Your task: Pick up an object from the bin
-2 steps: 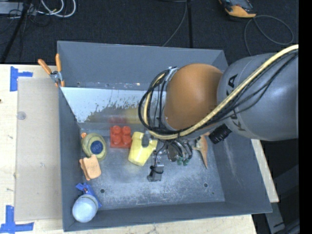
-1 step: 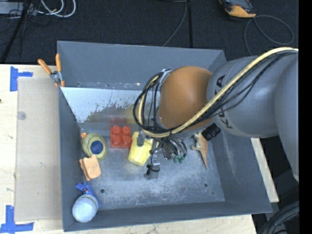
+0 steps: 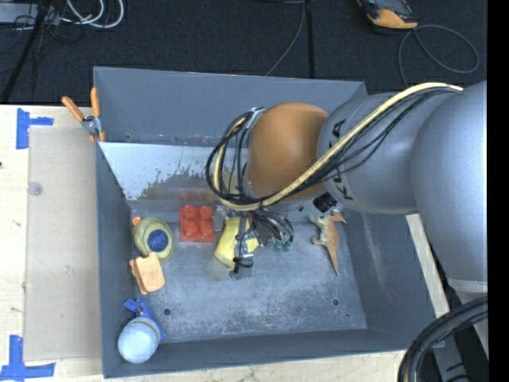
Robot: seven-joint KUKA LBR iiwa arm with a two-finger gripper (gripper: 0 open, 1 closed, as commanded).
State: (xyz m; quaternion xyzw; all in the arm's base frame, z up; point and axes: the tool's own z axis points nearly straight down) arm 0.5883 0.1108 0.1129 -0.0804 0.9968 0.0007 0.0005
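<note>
Camera view is showing the arm [image 3: 421, 157] reaching in from the right over the grey bin [image 3: 278, 305], with its orange cover [image 3: 282, 146] and looping black cables [image 3: 225, 161] hanging above the bin's middle. The end effector [image 3: 241, 263] is sitting low near the centre of the floor, touching or just over the right side of a yellow curved piece [image 3: 225, 245], which is lying tilted there. Whether the end effector is open, closed or gripping that piece cannot be told, since the wrist and cables are hiding most of it. A red studded block [image 3: 196, 223] is lying just left of the yellow piece, close to the back wall. Further left, a round yellow toy [image 3: 153, 239] with a blue centre is resting, and a tan wedge [image 3: 149, 274] is lying just below it. A white ball [image 3: 137, 341] with a blue part on top is sitting in the near left corner, its blue part close below the tan wedge. To the right of the end effector, a small green bit [image 3: 283, 243] is peeking out, and an orange-brown animal figure [image 3: 329, 241] is lying beneath the arm.
</note>
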